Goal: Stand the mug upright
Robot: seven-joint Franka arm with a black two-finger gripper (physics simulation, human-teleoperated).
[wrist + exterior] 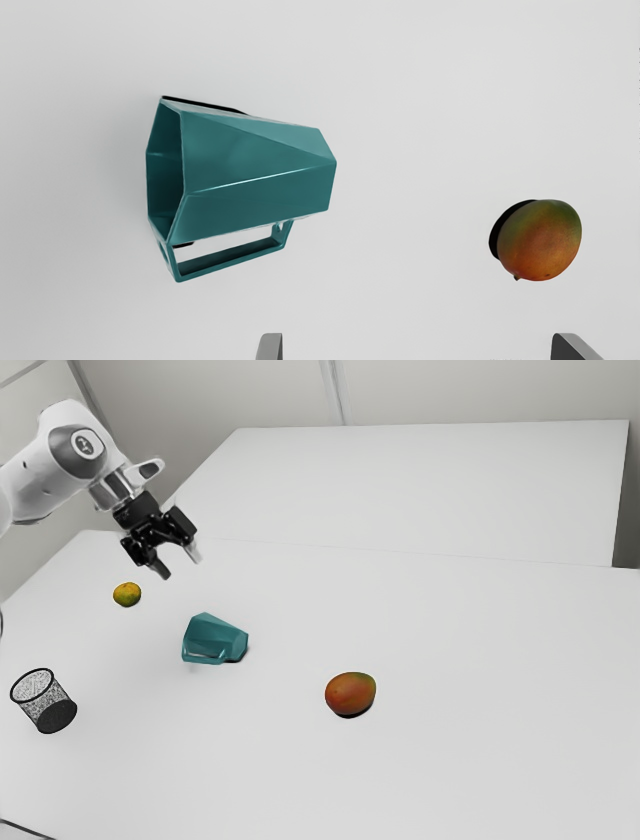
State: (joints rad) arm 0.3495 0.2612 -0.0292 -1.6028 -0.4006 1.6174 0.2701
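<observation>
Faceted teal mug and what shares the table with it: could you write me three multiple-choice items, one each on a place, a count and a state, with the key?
1. In the exterior view, where is the oval red-green mango from the faceted teal mug?
A) Toward the view's left
B) Inside it
C) Toward the view's right

2. How many fruits lie on the white table?
A) One
B) Two
C) Four

3. How does the mug rest?
A) On its side
B) Upright on its base
C) Upside down on its rim

Key:
1: C, the mango lies apart from the mug, on the exterior view's right of it.
2: B, the mango and a small round yellow-green fruit.
3: A, in the wrist view its open mouth faces sideways and one long wall faces up.
</observation>
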